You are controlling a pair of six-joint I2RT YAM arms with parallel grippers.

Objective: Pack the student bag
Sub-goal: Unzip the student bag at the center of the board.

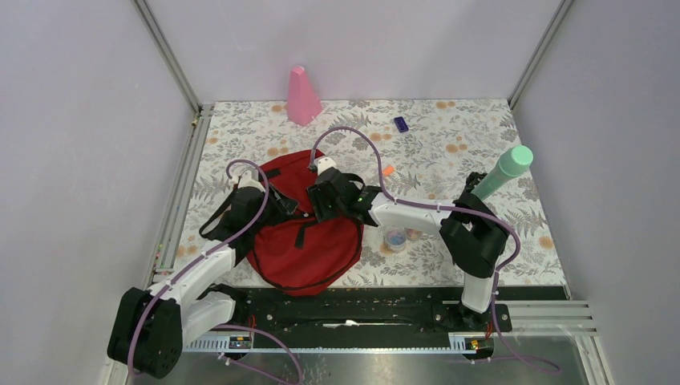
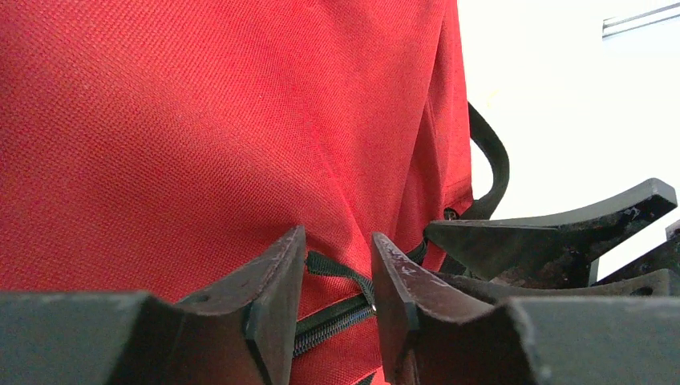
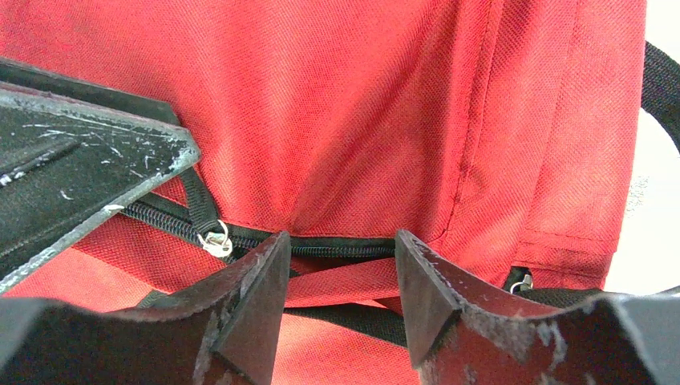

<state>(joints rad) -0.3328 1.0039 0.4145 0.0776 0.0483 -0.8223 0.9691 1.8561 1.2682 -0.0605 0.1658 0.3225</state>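
Student bag (image 1: 309, 253), left tool (image 2: 338, 234) and right tool (image 3: 342, 234) unclenched, astride its zipper (image 3: 337, 248)

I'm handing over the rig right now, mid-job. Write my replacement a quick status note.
Left pincer: open, straddling the black zipper pull on the student bag.
Right pincer: open over the zipper, holding nothing.
The bag lies flat on the table, and the zipper looks partly open.
Done: nothing visibly packed.
Left: finish unzipping, then load the pink cone, green tube and small blue item.
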